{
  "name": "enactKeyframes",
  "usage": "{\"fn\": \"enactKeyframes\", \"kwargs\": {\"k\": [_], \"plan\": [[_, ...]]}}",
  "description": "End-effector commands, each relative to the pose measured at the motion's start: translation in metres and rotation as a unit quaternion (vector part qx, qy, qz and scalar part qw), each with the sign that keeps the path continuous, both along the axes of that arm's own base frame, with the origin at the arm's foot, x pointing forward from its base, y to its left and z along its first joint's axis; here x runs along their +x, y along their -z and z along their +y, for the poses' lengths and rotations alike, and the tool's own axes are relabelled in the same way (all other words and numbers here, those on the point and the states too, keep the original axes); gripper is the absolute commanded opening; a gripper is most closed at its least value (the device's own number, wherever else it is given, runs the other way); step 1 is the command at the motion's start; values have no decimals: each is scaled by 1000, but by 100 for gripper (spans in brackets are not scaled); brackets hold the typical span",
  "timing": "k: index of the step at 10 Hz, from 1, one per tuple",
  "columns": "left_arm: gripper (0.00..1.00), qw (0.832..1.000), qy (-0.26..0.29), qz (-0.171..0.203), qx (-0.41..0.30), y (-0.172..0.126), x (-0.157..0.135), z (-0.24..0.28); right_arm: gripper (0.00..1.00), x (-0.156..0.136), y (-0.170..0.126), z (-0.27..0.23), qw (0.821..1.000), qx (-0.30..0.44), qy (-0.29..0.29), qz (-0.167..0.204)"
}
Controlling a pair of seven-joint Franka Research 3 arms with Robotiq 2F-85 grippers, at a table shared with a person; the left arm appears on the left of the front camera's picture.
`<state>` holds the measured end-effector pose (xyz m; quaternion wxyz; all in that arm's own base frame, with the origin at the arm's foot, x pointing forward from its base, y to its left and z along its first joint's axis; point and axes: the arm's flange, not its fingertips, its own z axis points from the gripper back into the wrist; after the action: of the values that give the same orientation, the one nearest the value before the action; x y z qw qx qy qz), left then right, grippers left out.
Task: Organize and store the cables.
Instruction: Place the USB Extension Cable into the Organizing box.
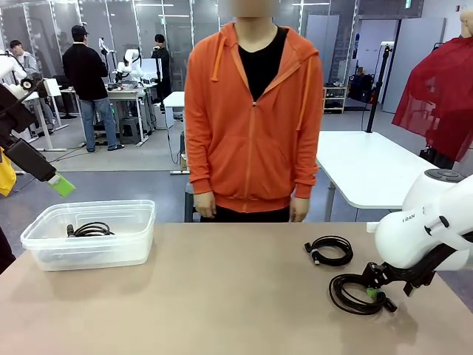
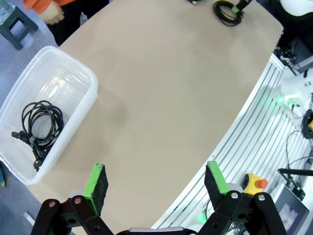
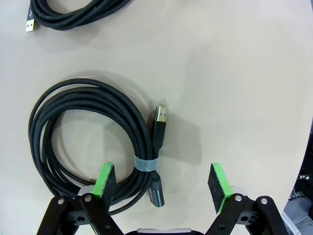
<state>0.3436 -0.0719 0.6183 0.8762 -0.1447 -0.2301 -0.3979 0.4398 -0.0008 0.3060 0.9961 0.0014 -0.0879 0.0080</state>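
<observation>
A coiled black cable (image 1: 353,293) lies at the table's right front, and my right gripper (image 1: 378,293) hangs low over it, open. In the right wrist view my right gripper (image 3: 161,180) straddles the strapped side of this cable (image 3: 88,132). One pad (image 3: 105,178) is over the inside of the loop, and the gold plug (image 3: 160,117) points away. A second coil (image 1: 330,250) (image 3: 68,12) lies just beyond. A third coil (image 1: 90,229) (image 2: 41,125) rests in the clear bin (image 1: 89,207) (image 2: 93,85). My left gripper (image 1: 61,183) (image 2: 156,181) hovers open and empty high above the table's left end.
A person in an orange hoodie (image 1: 251,111) stands at the far edge with both hands down. The tan table (image 1: 222,296) is bare between the bin and the cables. The table's front edge and the metal rail (image 2: 254,137) run below my left gripper.
</observation>
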Motion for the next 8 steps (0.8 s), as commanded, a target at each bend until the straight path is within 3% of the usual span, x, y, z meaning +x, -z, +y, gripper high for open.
{"fn": "enactKeyframes", "kwargs": {"k": [1,2,3,4,5,6,7,8], "plan": [[100,1000,2,0,-3,0,0,0,78,8,2,7,1000,-12,17,-9],[100,1000,2,0,-3,0,0,0,76,11,4,7,1000,-14,19,-9],[100,1000,2,0,-3,0,0,0,59,13,5,8,1000,-11,22,-12],[100,1000,2,0,-3,0,0,0,56,16,8,9,1000,-10,23,-16],[100,1000,2,0,-3,0,0,0,39,18,10,11,1000,-9,25,-17],[100,1000,2,0,-3,0,0,0,57,22,14,12,1000,-9,25,-13],[100,1000,2,0,-3,0,0,0,19,24,16,13,1000,-6,28,-9],[100,1000,2,0,-3,0,0,0,37,24,16,13,1000,-8,28,-10]]}}
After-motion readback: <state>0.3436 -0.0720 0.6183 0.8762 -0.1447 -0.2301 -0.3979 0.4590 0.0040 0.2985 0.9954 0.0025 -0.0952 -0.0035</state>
